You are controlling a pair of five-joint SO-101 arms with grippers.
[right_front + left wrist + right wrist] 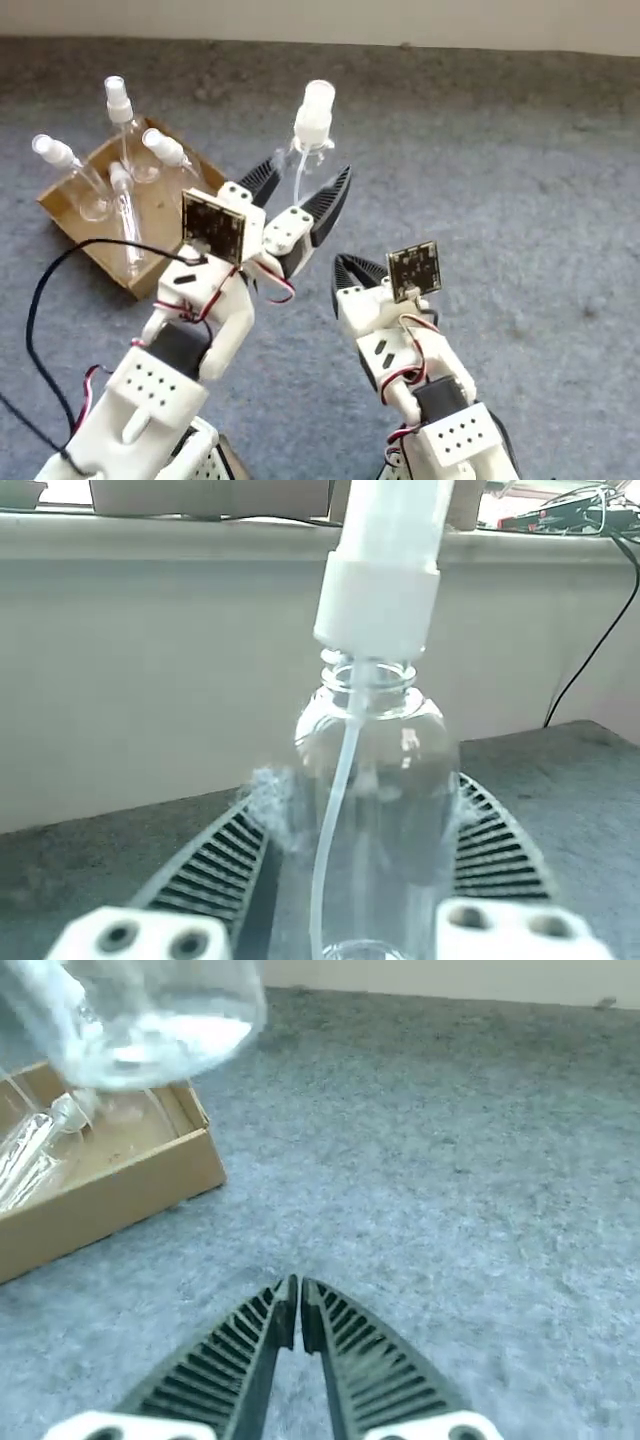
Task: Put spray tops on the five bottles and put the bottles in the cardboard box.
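Four bottles [128, 215] with their spray tops on are in the cardboard box [95, 255], which sits on the table [520, 200] at the far left. Some lean against one another, and one seems to lie flat along the box floor with its top toward the far side.

The fifth bottle [300, 185] is in my left fingers [328, 205], which are clamped on its clear body from both sides. Its long axis is close to upright, mouth up. The spray top [314, 112] stands over the neck, its thin dip tube running down inside. My left wrist view shows the bottle [375, 780] between the ribbed fingers [215, 865]. There the white collar of the spray top [385, 580] sits just above the neck threads and is slightly tilted; I cannot tell whether it is screwed home. This bottle is just right of the box's near right corner.

My right fingers [355, 272] are pressed together on nothing, low over the table and just right of my left arm. From that wrist the fingers [250, 1350] point across grey table, with the box wall [110, 1200] off to one side and the held bottle's round base [150, 1020] above it.

A wide stretch of table runs ahead and to my right, up to the pale wall at its far edge. A black cable [40, 290] loops beside the box's near corner.
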